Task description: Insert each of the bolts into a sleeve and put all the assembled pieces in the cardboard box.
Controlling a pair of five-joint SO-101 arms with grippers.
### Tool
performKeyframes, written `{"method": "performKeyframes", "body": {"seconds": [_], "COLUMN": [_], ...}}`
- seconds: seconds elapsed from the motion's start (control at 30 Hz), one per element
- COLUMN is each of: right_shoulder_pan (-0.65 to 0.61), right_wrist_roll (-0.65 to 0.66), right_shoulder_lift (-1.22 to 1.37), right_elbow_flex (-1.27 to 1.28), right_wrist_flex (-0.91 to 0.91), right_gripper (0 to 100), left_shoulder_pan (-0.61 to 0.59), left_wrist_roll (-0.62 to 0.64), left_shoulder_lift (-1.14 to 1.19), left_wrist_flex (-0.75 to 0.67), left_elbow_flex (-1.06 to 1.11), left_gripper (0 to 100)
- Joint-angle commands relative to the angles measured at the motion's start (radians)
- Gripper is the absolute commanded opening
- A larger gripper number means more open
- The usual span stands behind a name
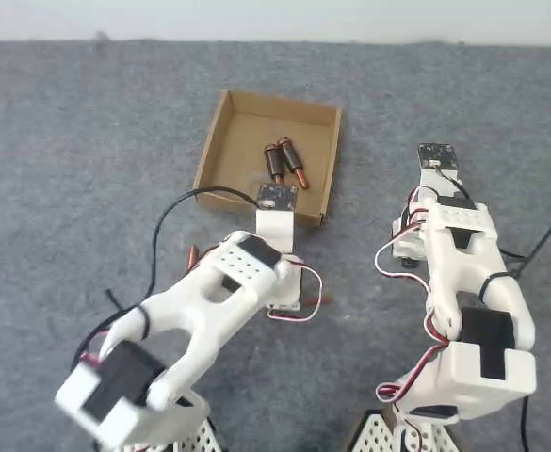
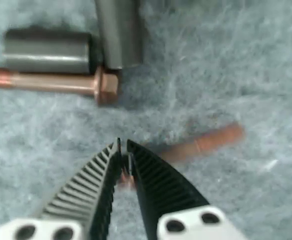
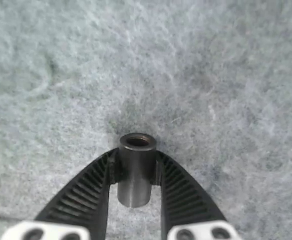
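High view: two assembled pieces [image 1: 275, 162] in box [image 1: 247, 125]; left jaws shut on nothing, right jaws on one sleeve [image 3: 135, 172].

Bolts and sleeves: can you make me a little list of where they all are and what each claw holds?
left gripper: shut on nothing, down at the carpet
right gripper: shut on a dark sleeve
loose on carpet: two bolts, with two sleeves beside one of them
cardboard box: two assembled pieces inside
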Motion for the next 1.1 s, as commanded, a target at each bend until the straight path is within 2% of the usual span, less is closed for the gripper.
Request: {"method": "performKeyframes", "body": {"seconds": [0.0,0.2,0.37,0.67,0.73,0.9,1.07], "right_shoulder_pan": [-0.012,-0.012,-0.012,-0.012,-0.012,-0.012,-0.012], "right_wrist_roll": [0.017,0.017,0.017,0.017,0.017,0.017,0.017], "right_shoulder_lift": [-0.036,-0.036,-0.036,-0.036,-0.035,-0.035,-0.033], "right_elbow_flex": [-0.014,-0.014,-0.014,-0.014,-0.014,-0.014,-0.014], "right_wrist_flex": [-0.005,-0.005,-0.005,-0.007,-0.007,-0.007,-0.008], "right_gripper": [0.6,0.6,0.6,0.6,0.6,0.6,0.6], "left_shoulder_pan": [0.002,-0.074,-0.089,-0.081,-0.081,-0.081,-0.054], "left_wrist_roll": [-0.006,-0.006,-0.005,-0.008,-0.046,-0.233,-0.322], "left_shoulder_lift": [0.038,0.037,0.018,-0.436,-0.457,-0.37,-0.282], "left_wrist_flex": [0.011,0.017,0.021,0.029,0.086,0.245,0.284], "left_elbow_flex": [-0.03,-0.053,-0.07,0.13,0.136,0.062,0.041], "left_gripper": [1,1,1,1,1,1,1]}}
